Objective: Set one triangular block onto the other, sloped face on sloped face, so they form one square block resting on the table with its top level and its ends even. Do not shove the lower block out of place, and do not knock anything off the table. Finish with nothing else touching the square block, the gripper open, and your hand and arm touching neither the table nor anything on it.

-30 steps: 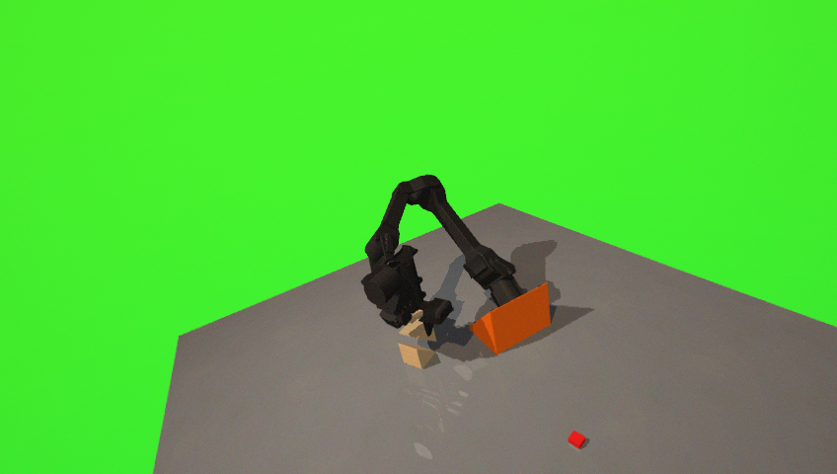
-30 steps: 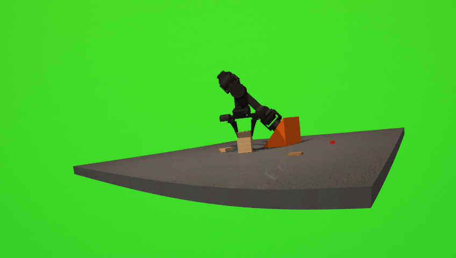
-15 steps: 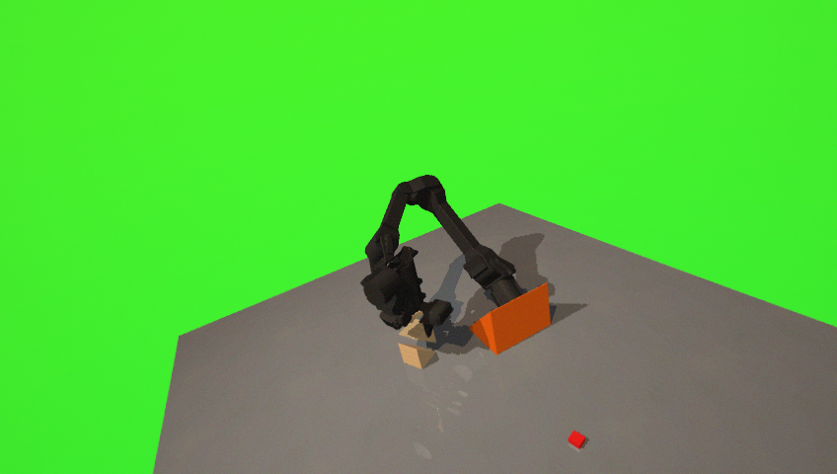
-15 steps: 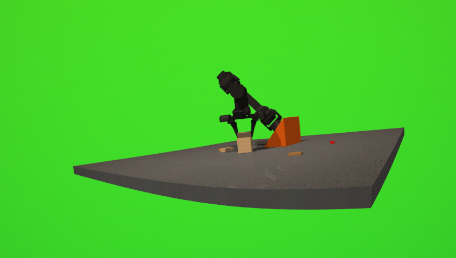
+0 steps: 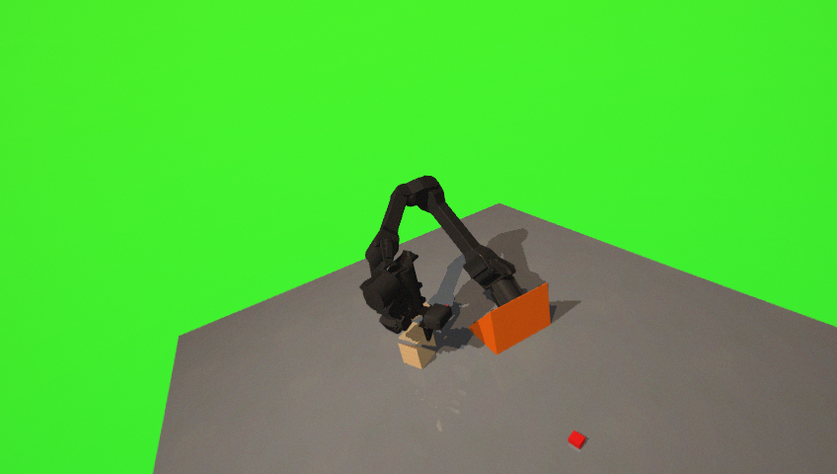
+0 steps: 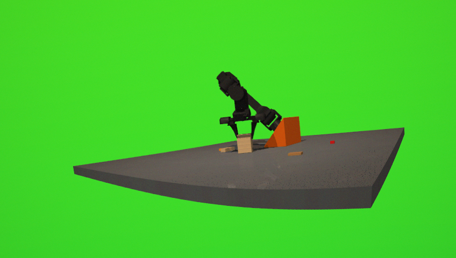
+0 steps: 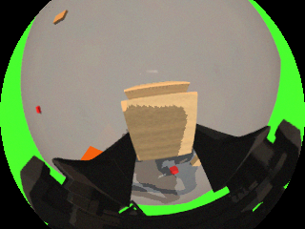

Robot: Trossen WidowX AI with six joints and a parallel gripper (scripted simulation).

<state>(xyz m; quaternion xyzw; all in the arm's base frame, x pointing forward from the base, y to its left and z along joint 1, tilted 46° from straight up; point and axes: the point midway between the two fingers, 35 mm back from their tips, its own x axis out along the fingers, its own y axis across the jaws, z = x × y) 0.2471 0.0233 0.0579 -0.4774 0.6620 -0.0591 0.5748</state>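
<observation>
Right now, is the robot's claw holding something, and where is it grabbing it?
Yes. The gripper is shut on the upper triangular block, its fingers pinching the block's two opposite sides near the top.

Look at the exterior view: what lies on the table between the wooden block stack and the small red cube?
In the exterior view, the orange wedge stands between the block stack and the red cube; a flat wooden piece lies nearer the camera.
</observation>
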